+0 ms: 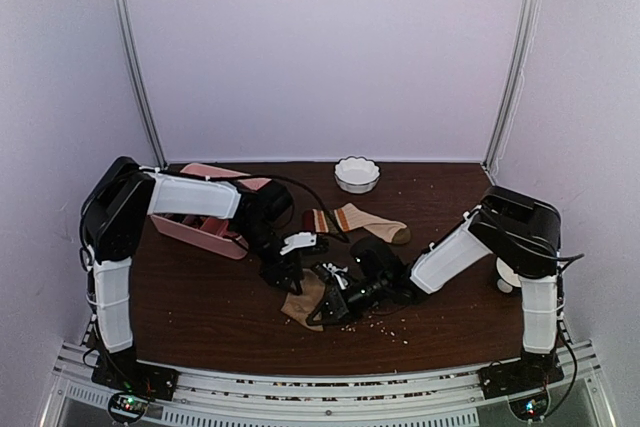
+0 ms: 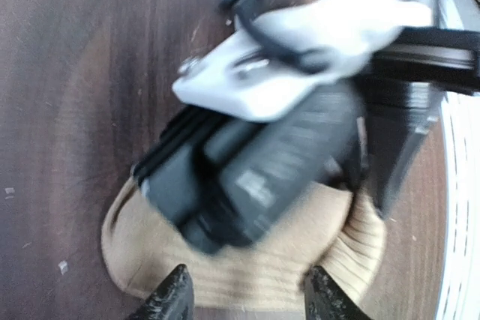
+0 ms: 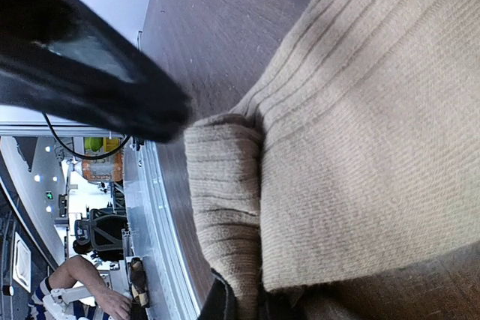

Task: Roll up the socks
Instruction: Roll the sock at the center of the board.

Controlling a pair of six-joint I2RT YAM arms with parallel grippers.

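The plain tan ribbed sock [image 1: 303,304] lies bunched near the middle of the table, part of it doubled over into a thick ribbed fold [image 3: 221,200]. My right gripper [image 1: 335,305] is shut on this sock, pinching the fold between its fingers [image 3: 225,301]. In the left wrist view the right gripper's body [image 2: 277,162] rests on top of the sock [image 2: 247,271]. My left gripper [image 2: 247,297] is open, its two dark fingertips [image 2: 174,294] spread just over the sock's near edge. The striped-cuff sock [image 1: 362,219] lies flat further back, untouched.
A pink tray [image 1: 205,230] stands at the back left, under the left arm. At the back centre is a white scalloped bowl [image 1: 357,174]. Small crumbs [image 1: 395,325] are scattered on the dark wood table [image 1: 200,307]. A metal rail [image 1: 330,387] runs along the near edge.
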